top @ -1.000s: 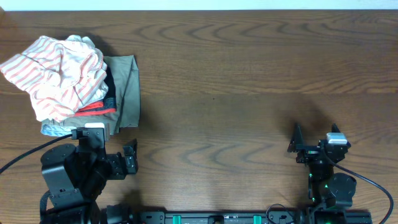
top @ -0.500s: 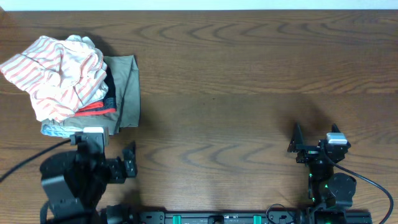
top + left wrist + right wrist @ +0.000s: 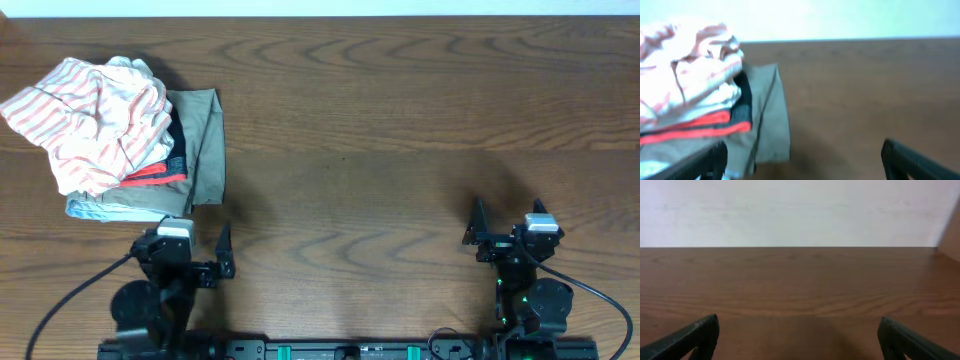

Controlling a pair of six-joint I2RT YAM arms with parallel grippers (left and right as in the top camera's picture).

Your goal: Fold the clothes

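A stack of clothes sits at the table's left. On top lies a crumpled white and red striped garment (image 3: 95, 120), under it a black and red piece (image 3: 160, 172), an olive green folded piece (image 3: 205, 145) and a light blue one (image 3: 90, 208). The striped garment (image 3: 685, 65) and the olive piece (image 3: 770, 115) also show in the left wrist view. My left gripper (image 3: 190, 255) (image 3: 802, 160) is open and empty, just in front of the stack near the front edge. My right gripper (image 3: 505, 232) (image 3: 800, 340) is open and empty at the front right, over bare wood.
The brown wooden table (image 3: 400, 130) stretches from the stack to the right. A pale wall (image 3: 790, 210) stands behind its far edge. Cables run from both grippers.
My left arm has swung right, now facing straight ahead. The clothes and the right arm have not moved.
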